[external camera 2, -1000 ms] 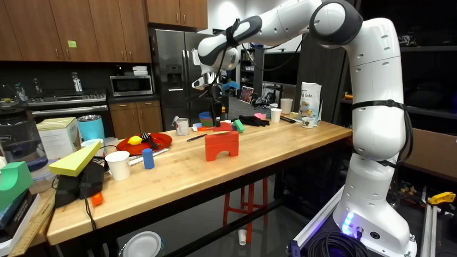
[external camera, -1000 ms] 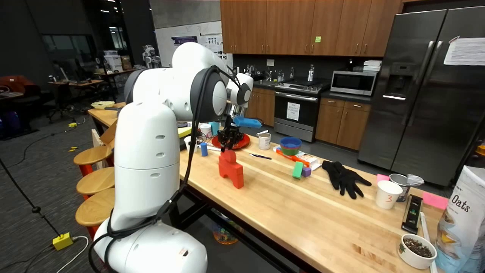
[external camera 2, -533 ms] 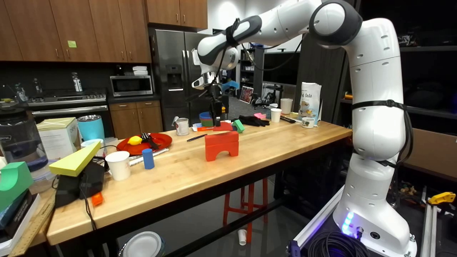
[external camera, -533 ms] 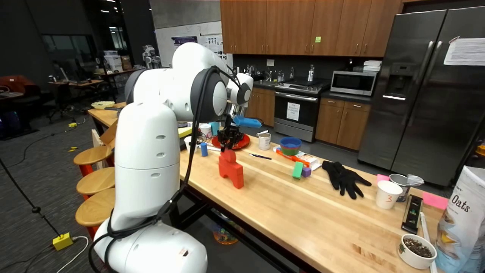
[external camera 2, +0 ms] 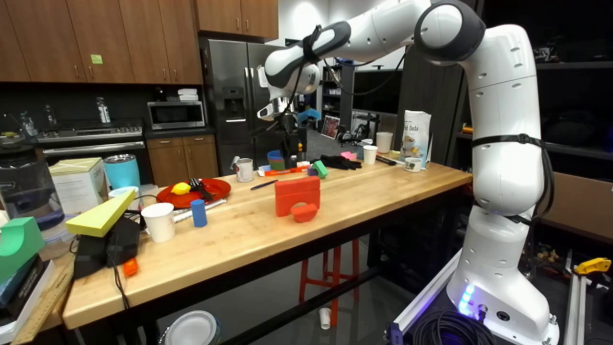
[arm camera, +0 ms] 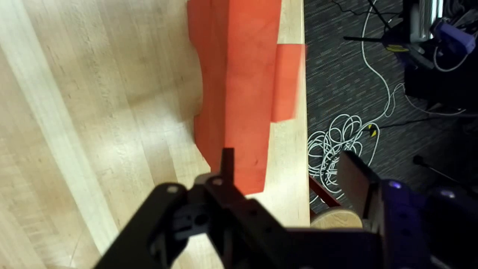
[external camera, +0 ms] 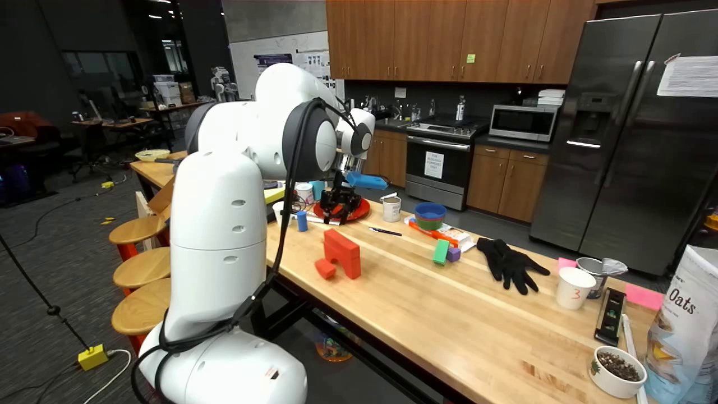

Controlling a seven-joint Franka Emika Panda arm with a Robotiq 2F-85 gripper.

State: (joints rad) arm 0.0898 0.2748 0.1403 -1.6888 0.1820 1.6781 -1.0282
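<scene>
While the gripper [arm camera: 289, 173] hangs spread and empty above the red arch [external camera 2: 297, 186], the small red block [external camera: 325, 269] is still coming down beside it, so likely between grasps, the next pick needing sideways realignment.

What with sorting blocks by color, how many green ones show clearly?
2: a green block beside the purple block, and a curved green block on the books. Others may be hidden.
</scene>
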